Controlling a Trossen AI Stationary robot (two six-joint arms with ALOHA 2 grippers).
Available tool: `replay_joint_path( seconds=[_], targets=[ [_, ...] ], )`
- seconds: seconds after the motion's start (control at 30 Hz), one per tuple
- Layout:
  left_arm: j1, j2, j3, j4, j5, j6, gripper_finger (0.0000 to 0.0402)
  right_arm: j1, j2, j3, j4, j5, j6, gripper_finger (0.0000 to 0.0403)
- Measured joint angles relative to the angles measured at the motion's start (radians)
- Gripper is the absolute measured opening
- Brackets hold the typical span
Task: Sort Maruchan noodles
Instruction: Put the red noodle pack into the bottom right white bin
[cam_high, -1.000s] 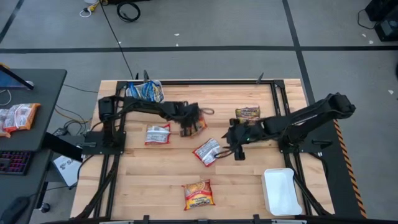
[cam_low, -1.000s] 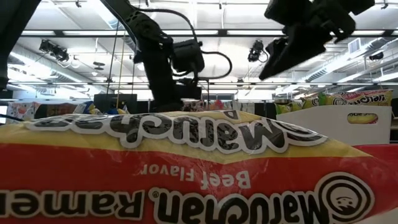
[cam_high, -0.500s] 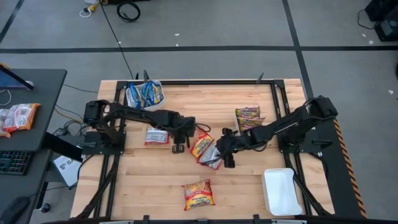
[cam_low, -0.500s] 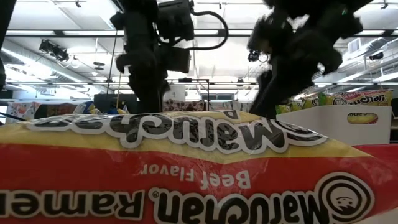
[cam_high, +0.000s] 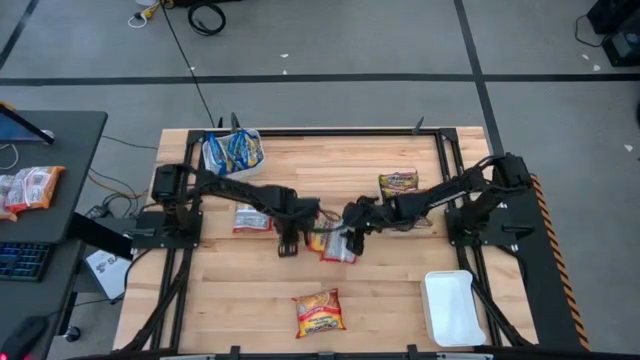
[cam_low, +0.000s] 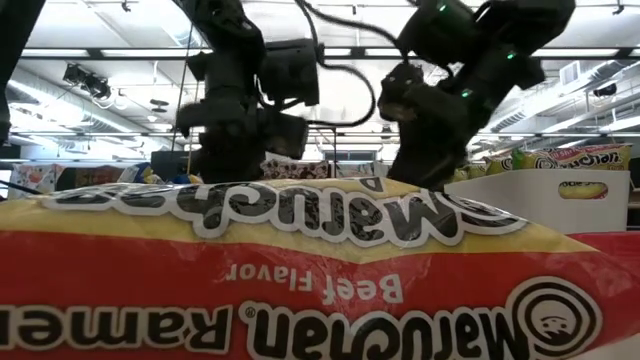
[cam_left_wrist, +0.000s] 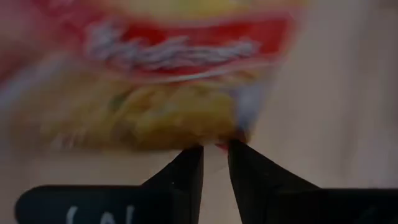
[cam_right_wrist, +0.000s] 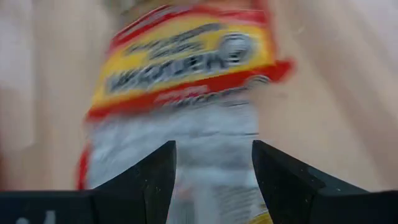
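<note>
My left gripper (cam_left_wrist: 216, 149) (cam_high: 300, 241) is near the table's middle, part open at an orange-red and yellow noodle packet (cam_high: 317, 237). Right beside it, my right gripper (cam_right_wrist: 214, 152) (cam_high: 348, 230) stands open over a silver-white packet with a red and yellow band (cam_right_wrist: 186, 93) (cam_high: 338, 250). That packet lies flat on the wood, and the fingers stand on either side of its silver end. In the low view, a near packet (cam_low: 300, 270) hides both sets of fingertips. My left gripper has its two parted fingertips just short of the orange packet's edge (cam_left_wrist: 219, 140), close to a corner. The fingers come steeply from above. The packet spreads away from the fingertips over the wood; I cannot tell whether it lies on the table.
Blue packets fill a white tray (cam_high: 232, 150) at the far left. A silver-red packet (cam_high: 253, 216) lies left of centre, yellow-green packets (cam_high: 398, 183) at the far right, and an orange packet (cam_high: 319, 312) by the near edge. Another white tray (cam_high: 448, 306) stands near right.
My left gripper has gone toward the table's near edge and tipped more steeply downward. My right gripper has come down, rolled, and moved toward the table's left over the silver packet, which has stayed about where it was.
</note>
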Motion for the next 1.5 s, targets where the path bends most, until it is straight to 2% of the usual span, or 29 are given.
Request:
replay_joint_path(
  seconds=[0.1, 0.2, 0.3, 0.43, 0.5, 0.57, 0.63, 0.8, 0.93, 1.13, 1.27, 1.37, 1.5],
  targets=[
    [-0.054, 0.004, 0.002, 0.082, 0.064, 0.043, 0.0080, -0.049, 0.000, 0.000, 0.023, 0.002, -0.050, 0.0216],
    [-0.095, -0.006, 0.013, 0.107, 0.060, 0.063, 0.0080, -0.087, 0.000, 0.000, 0.024, -0.014, -0.076, 0.0216],
    [-0.108, -0.025, 0.043, 0.076, 0.012, 0.029, 0.0080, -0.106, -0.009, 0.000, 0.036, -0.142, -0.070, 0.0215],
    [-0.113, -0.041, 0.084, -0.058, -0.080, -0.001, 0.0080, -0.084, -0.016, -0.001, 0.084, -0.277, 0.052, 0.0211],
    [-0.117, -0.052, 0.096, -0.125, -0.145, 0.007, 0.0080, -0.058, -0.016, 0.001, 0.107, -0.267, 0.113, 0.0213],
    [-0.119, -0.058, 0.097, -0.195, -0.191, 0.010, 0.0080, -0.026, -0.010, -0.001, 0.135, -0.210, 0.162, 0.0219],
    [-0.112, -0.062, 0.089, -0.259, -0.196, 0.010, 0.0080, -0.005, -0.006, -0.002, 0.154, -0.156, 0.223, 0.0228],
    [-0.114, -0.063, 0.050, -0.285, -0.194, 0.009, 0.0080, -0.002, -0.006, -0.002, 0.176, -0.051, 0.262, 0.0247],
    [-0.128, -0.063, 0.028, -0.281, -0.184, -0.021, 0.0080, -0.023, -0.006, -0.002, 0.176, -0.015, 0.265, 0.0253],
    [-0.144, -0.066, 0.029, -0.229, -0.164, -0.085, 0.0080, -0.042, -0.006, -0.002, 0.173, -0.110, 0.269, 0.0253],
    [-0.145, -0.066, 0.029, -0.170, -0.188, -0.094, 0.0080, -0.043, -0.006, -0.002, 0.176, -0.120, 0.239, 0.0252],
    [-0.142, -0.081, 0.029, -0.216, -0.252, -0.098, 0.0080, -0.043, -0.006, -0.002, 0.176, -0.162, 0.222, 0.0248],
    [-0.142, -0.132, 0.029, -0.296, -0.266, -0.086, 0.0080, -0.044, -0.006, -0.002, 0.175, -0.225, 0.269, 0.0242]
  ],
)
